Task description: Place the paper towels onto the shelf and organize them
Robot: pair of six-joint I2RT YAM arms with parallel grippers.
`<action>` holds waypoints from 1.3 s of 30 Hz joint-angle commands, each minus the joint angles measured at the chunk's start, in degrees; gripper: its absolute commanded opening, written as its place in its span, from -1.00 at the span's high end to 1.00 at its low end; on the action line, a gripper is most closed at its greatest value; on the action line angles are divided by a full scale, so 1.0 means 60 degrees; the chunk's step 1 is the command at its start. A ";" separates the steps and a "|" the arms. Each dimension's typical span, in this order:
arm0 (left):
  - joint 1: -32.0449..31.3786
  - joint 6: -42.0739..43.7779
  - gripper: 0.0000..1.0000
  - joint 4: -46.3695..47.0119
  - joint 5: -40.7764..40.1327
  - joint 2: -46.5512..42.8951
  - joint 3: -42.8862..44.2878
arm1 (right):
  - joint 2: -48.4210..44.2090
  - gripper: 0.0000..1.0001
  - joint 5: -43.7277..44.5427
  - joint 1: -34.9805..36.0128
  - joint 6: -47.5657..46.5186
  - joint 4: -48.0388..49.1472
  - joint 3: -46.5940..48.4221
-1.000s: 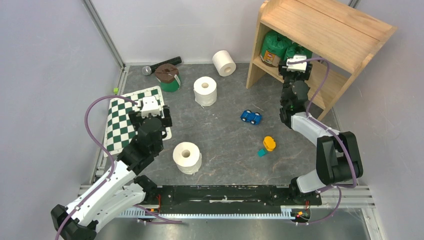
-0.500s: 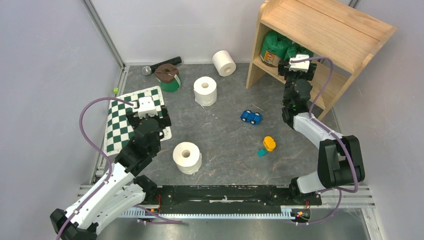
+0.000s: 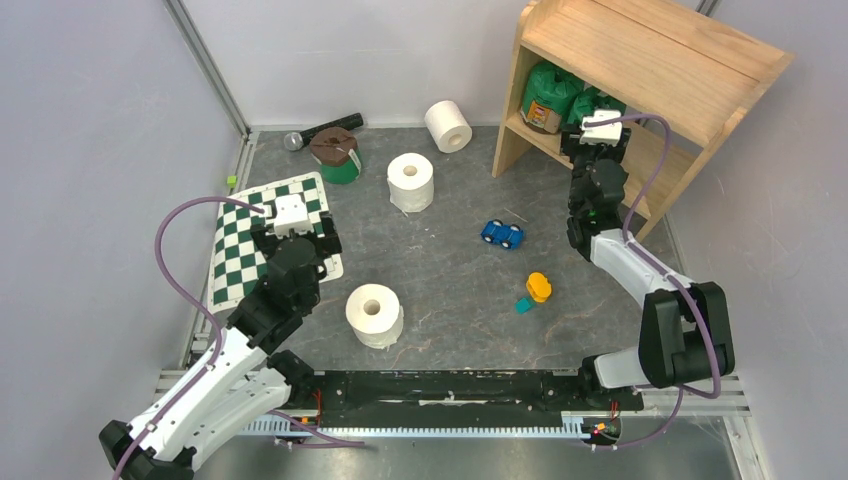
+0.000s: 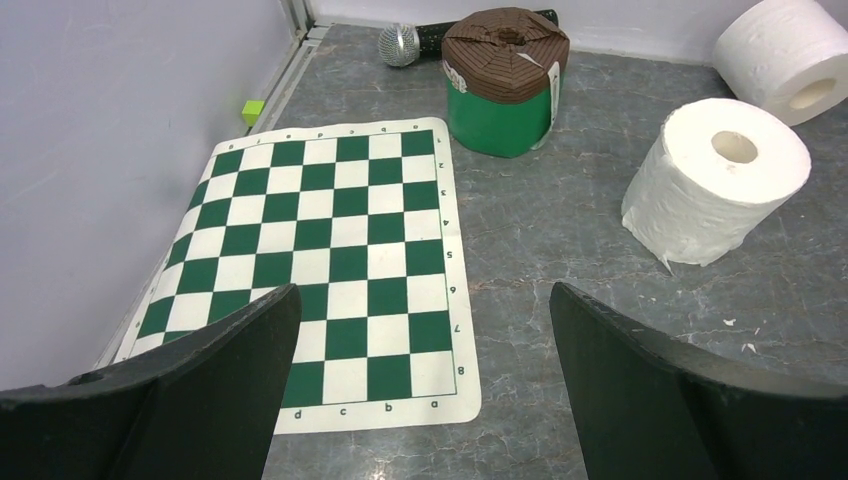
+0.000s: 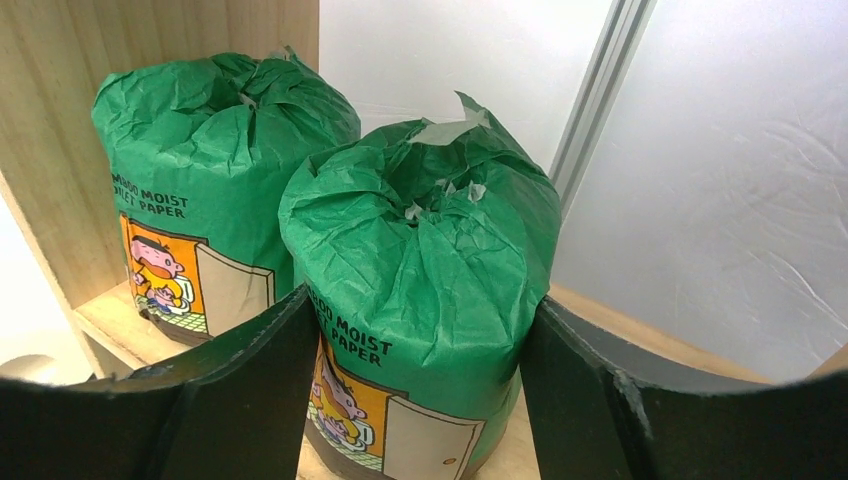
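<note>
My right gripper [image 3: 599, 130] reaches into the lower tier of the wooden shelf [image 3: 650, 60]. In the right wrist view it [image 5: 425, 335] is shut on a green-wrapped roll [image 5: 420, 240], a finger [image 5: 250, 390] against each side, its base at the shelf board [image 5: 110, 325]. A second green roll [image 5: 200, 160] stands just left of it. A third green roll [image 3: 338, 158], brown end up, stands at the back left. Three bare white rolls [image 3: 373, 313] [image 3: 411, 180] [image 3: 448, 125] are on the floor. My left gripper [image 3: 298, 230] is open and empty [image 4: 420, 330] over the mat's right side.
A green-white checkerboard mat [image 3: 250, 240] lies at the left. A black microphone [image 3: 325, 128] lies by the back wall. A blue toy car [image 3: 502, 234], an orange piece [image 3: 539, 287] and a small teal piece [image 3: 524, 305] lie between the arms.
My right gripper has moved a little farther into the shelf with the green roll. My left arm has stayed about where it was.
</note>
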 commanded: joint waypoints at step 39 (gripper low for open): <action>0.0311 -0.1234 -0.99 -0.0199 0.1557 -0.0123 0.0546 | -0.5506 -0.96 -0.4523 0.0657 0.1296 -0.5156 -0.1777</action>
